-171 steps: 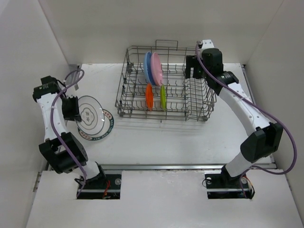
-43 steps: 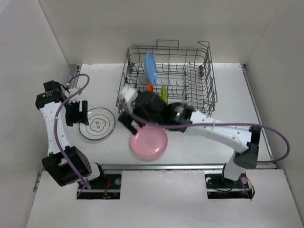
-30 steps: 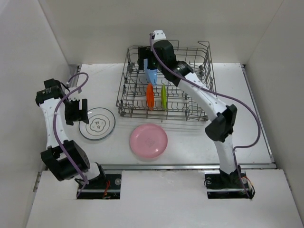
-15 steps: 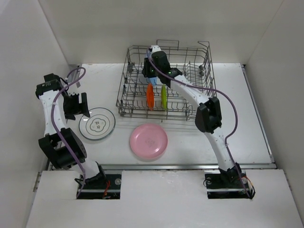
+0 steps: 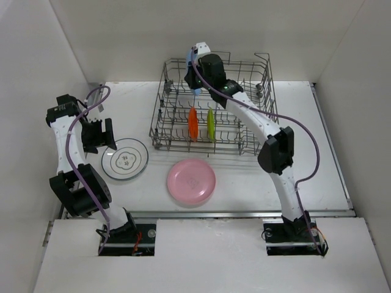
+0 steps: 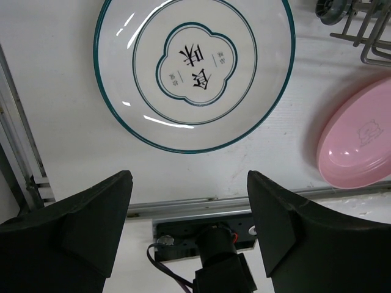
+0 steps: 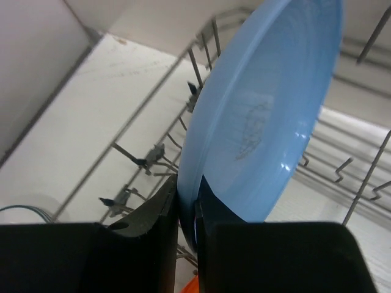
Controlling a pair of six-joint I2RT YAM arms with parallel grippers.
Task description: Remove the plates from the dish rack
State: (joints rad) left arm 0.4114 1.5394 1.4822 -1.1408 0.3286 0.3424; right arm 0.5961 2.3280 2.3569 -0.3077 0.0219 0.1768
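The grey wire dish rack stands at the back of the table. My right gripper reaches over its left rear part and is shut on the rim of the light blue plate, which it holds on edge above the tines. In the right wrist view both fingers pinch the blue plate at its lower rim. An orange plate and a yellow-green plate stand upright in the rack. A pink plate and a dark-green-rimmed white plate lie flat on the table. My left gripper hovers open beside that white plate.
White walls close in the table on the left, back and right. A metal rail runs along the near edge by the arm bases. The rack's front left corner and the pink plate show in the left wrist view.
My right gripper has shut on the light blue plate's rim and raised it a little out of the rack tines. The left arm has barely moved.
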